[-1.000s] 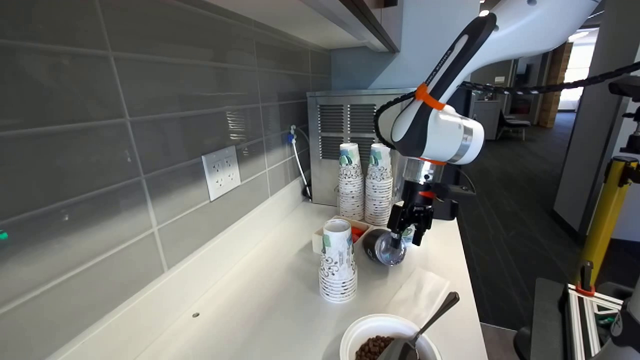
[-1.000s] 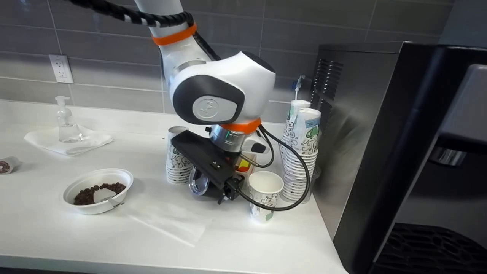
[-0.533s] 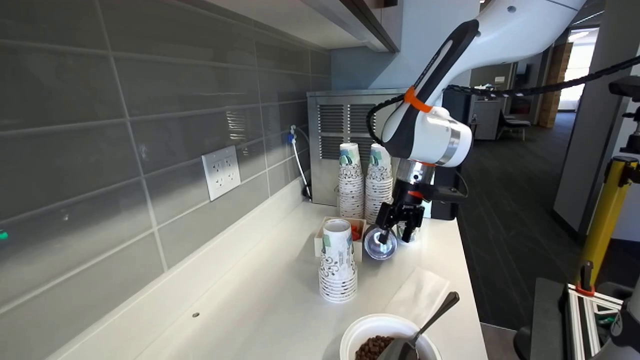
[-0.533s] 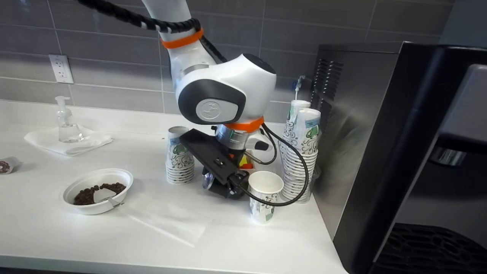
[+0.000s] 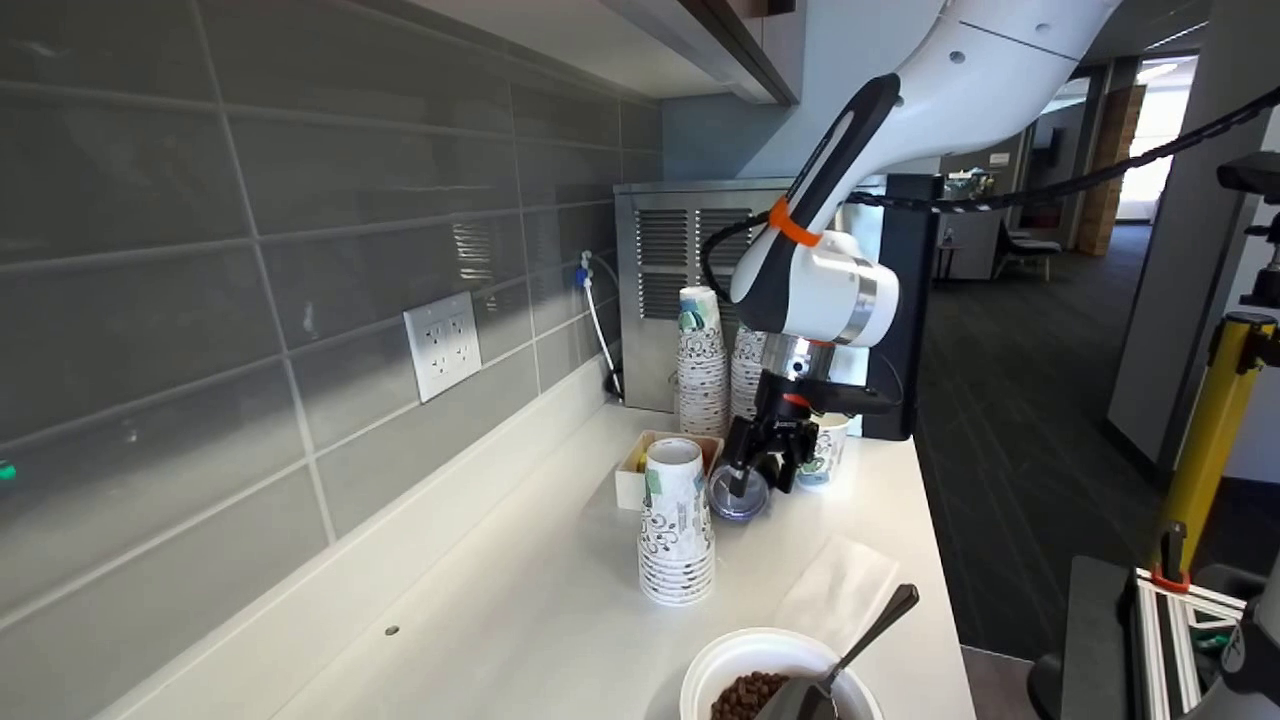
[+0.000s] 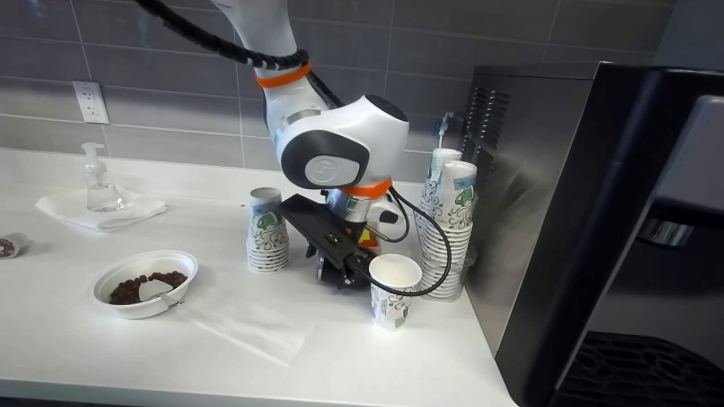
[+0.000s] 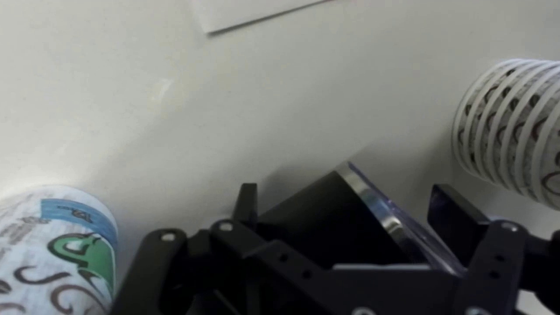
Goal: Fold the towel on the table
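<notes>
The gripper (image 7: 343,197) stands spread wide with nothing visibly held, a dark cylinder (image 7: 323,218) showing between its jaws at bottom centre of the wrist view; a low sideways sweep could set that rolling, or topple the paper cup (image 7: 65,249) at lower left; the towel (image 5: 838,592) lies on the table (image 5: 540,630), low and right of centre in an exterior view, close by the bowl (image 5: 697,680); dragged that way, it could bunch or catch the spoon (image 5: 872,632) and spill the brown bits (image 5: 745,695).
</notes>
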You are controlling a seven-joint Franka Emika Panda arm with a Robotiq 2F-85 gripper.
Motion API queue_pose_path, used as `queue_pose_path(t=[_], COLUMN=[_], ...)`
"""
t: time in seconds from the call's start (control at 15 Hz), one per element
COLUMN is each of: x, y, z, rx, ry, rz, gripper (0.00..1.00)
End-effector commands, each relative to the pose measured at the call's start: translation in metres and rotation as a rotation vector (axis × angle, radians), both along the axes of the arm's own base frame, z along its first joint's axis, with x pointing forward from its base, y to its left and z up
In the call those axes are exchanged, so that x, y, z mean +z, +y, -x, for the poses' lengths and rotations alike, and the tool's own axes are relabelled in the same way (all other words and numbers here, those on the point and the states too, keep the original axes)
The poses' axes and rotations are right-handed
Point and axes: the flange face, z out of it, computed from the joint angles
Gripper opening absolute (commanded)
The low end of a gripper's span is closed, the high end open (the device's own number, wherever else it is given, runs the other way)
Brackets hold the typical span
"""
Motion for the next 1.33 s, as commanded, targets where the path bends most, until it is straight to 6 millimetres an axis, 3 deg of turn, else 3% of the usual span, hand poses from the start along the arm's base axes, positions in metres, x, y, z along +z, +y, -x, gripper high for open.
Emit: queue_pose_path(t=[0.0, 0.27, 0.93, 1.0, 1.13, 1.27], x=[-0.007, -0.002, 0.007, 0.006, 0.000, -0.004], y=[-0.001, 0.004, 0.005, 0.005, 0.002, 0.009], z=[-0.012, 0.003, 0.095, 0.100, 0.087, 0.086], rx=[-0.008, 0.000, -0.089, -0.096, -0.099, -0.088], ry=[0.002, 0.005, -0.028, -0.026, -0.023, -0.014], rz=[-0.012, 0.001, 0.105, 0.111, 0.119, 0.121], gripper=[1.00, 1.00, 1.00, 1.00, 1.00, 1.00])
